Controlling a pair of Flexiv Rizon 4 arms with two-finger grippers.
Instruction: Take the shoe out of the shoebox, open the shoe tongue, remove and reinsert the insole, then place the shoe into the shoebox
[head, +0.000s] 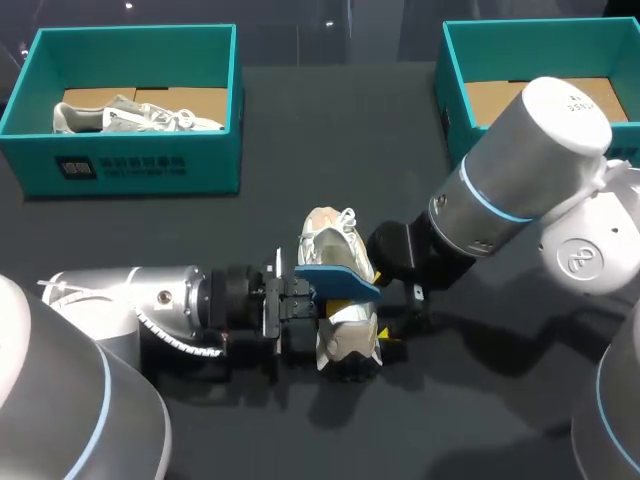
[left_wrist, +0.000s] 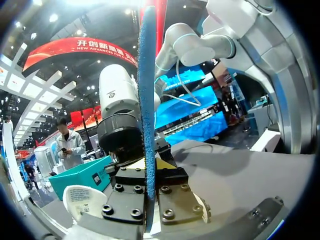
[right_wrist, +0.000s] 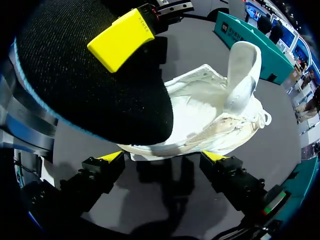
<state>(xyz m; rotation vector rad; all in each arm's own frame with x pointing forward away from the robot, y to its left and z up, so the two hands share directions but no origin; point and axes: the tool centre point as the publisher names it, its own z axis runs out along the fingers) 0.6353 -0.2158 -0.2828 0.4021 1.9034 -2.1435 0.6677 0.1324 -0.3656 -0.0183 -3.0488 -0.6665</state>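
Note:
A white shoe (head: 336, 245) lies on the dark table at the middle, its tongue (right_wrist: 244, 65) standing up. Above it hangs the insole (head: 338, 280), blue on top and black beneath, with my left gripper (head: 312, 305) shut on its edge. In the left wrist view the insole (left_wrist: 146, 100) shows edge-on between the fingers of that gripper (left_wrist: 148, 172). My right gripper (right_wrist: 164, 157) stands open just beside the shoe (right_wrist: 205, 115), its yellow tips apart at the sole's near side. The insole's black underside (right_wrist: 85, 85) hides part of the shoe, and one left fingertip (right_wrist: 121, 40) rests on it.
A teal shoebox (head: 130, 165) at the back left holds another pale shoe (head: 135, 117). A second teal shoebox (head: 462, 70) stands at the back right, partly hidden by my right arm (head: 525, 170). My left arm (head: 150, 300) lies low across the front left.

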